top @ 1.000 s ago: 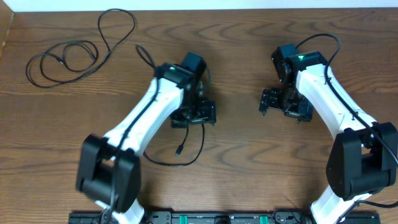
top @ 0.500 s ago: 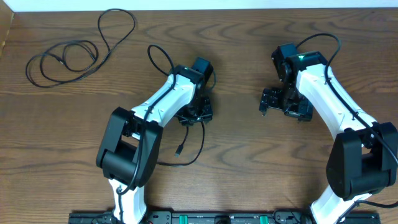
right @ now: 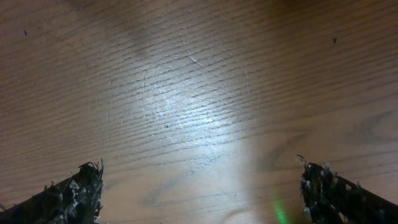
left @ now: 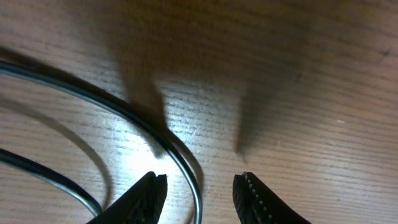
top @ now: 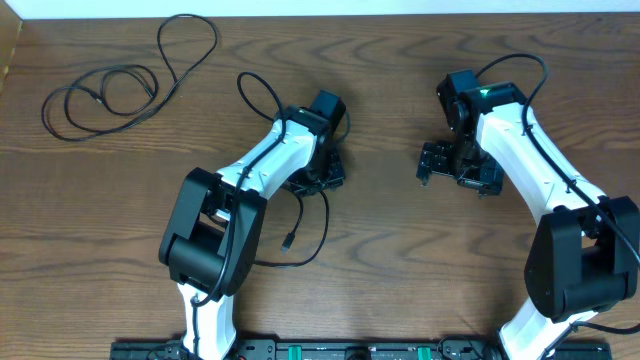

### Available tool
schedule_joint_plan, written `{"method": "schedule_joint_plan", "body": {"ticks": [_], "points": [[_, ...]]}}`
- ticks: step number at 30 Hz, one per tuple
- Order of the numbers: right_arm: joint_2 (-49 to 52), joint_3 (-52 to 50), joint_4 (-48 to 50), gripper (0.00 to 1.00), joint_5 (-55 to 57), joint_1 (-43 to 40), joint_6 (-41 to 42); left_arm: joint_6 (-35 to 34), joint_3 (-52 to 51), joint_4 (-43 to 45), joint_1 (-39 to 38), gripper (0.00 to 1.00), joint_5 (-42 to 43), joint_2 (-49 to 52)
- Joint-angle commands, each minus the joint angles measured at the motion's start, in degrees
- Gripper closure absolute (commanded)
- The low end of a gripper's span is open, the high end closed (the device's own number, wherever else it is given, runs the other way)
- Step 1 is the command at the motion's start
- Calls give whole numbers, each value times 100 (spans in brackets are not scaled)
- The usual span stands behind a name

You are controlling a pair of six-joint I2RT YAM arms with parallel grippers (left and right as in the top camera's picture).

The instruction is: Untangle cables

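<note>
One black cable lies in loose loops at the far left of the table. A second black cable curves from behind my left arm, under its gripper, to a small plug nearer the front. My left gripper is low over this cable. In the left wrist view the cable runs between the half-closed jaws of that gripper, with a gap on both sides. My right gripper hovers wide open over bare wood, and in the right wrist view nothing lies between its fingers.
Thicker black wires run from the arms' wrists. The table's left edge is close to the looped cable. The arm bases stand along the front edge.
My left arm has swung in and its gripper has come down over the cable, with its jaws narrowing around it. The right arm has stayed put.
</note>
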Motion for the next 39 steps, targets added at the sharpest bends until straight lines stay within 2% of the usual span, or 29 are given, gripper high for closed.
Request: {"method": "schedule_joint_plan", "body": {"ticks": [1, 4, 9, 16, 21, 24, 28, 32, 35, 39], "points": [[-101, 59, -2, 1, 70, 24, -48, -247, -136, -9, -22, 60, -221, 70], [-101, 59, 4, 1, 68, 24, -48, -503, -251, -7, -22, 60, -378, 70], [-101, 59, 48, 1, 66, 24, -26, -514, -400, 101, -22, 60, -378, 70], [-101, 59, 68, 1, 2, 24, -28, -516, -407, 129, -22, 66, -487, 70], [-101, 59, 70, 1, 2, 24, -28, -466, -407, 162, -24, 92, -640, 70], [-101, 59, 66, 1, 2, 24, -28, -181, -398, 164, -22, 93, -673, 66], [-101, 59, 68, 1, 4, 24, -28, 601, -46, -188, -15, 93, -673, -109], [-101, 59, 79, 1, 2, 24, -28, 1025, 549, -669, -15, 93, -673, -723], [-101, 59, 74, 1, 2, 24, -28, 1333, 793, -702, -13, 93, -693, -1300], [-101, 59, 74, 1, 2, 24, -28, 1403, 892, -610, 109, 93, -953, -2208]]}}
